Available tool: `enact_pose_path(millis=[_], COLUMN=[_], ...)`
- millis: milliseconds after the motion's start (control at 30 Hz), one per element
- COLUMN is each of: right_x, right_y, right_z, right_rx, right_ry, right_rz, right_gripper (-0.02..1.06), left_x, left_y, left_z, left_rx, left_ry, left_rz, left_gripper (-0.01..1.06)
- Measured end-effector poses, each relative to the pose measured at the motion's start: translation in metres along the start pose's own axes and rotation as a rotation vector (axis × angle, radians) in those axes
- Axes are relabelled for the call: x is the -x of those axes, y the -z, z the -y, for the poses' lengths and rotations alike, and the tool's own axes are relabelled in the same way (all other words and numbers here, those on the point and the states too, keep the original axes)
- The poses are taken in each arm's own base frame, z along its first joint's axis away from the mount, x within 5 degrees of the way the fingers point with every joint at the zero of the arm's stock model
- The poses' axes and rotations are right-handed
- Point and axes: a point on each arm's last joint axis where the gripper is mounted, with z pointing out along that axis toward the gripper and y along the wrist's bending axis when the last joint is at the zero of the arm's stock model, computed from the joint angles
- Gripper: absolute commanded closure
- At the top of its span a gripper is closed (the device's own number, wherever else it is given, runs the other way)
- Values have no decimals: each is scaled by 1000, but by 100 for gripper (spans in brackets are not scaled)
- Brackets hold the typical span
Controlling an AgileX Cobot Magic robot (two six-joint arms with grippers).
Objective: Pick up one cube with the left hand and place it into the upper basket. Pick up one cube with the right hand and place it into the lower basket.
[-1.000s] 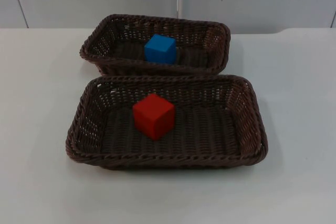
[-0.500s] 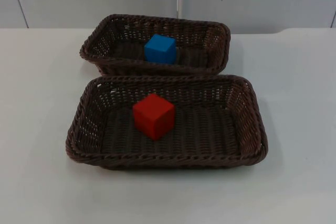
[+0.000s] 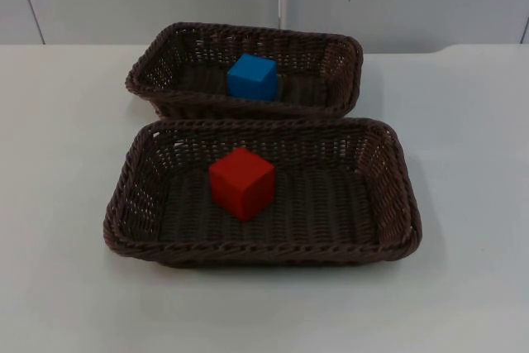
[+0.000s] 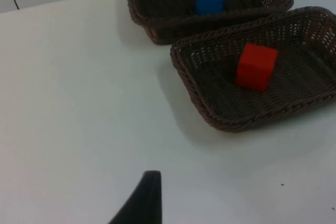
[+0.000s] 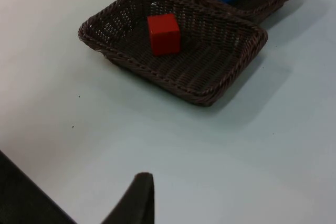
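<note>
Two baskets (image 3: 388, 204) well ahead of both grippers — bare table (image 3: 471, 121) between; blue cube (image 3: 252, 77) upper, red cube (image 3: 241, 183) lower; both grippers empty, open or closed unreadable.

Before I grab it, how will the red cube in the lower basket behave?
The red cube looks rigid, with flat faces, so it probably won't roll or deform. Its smooth sides may slip. Resting free on the lower basket weave, clear of the walls, it would likely slide if nudged.

You see two dark brown woven wicker baskets (image 3: 388, 204) (image 3: 343, 72), rough and ribbed; a matt red cube (image 3: 241, 183) at 6 o'clock of a matt blue cube (image 3: 252, 77); the white surface (image 3: 471, 138) looks smooth, faintly glossy.
</note>
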Motion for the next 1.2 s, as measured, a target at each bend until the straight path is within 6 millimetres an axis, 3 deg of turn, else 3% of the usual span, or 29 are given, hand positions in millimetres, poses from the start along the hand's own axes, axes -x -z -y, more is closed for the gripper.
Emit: enact_pose_path(millis=[667, 1200], right_x=[0, 0], right_y=[0, 0], right_z=[0, 0], right_rx=[0, -13], right_ry=[0, -7], right_rz=[0, 0], right_gripper=[-1, -1], left_x=[1, 1], left_y=[-1, -1], left_z=[1, 1], left_rx=[219, 249], left_ry=[116, 132], left_rz=[3, 3], left_gripper=[0, 0])
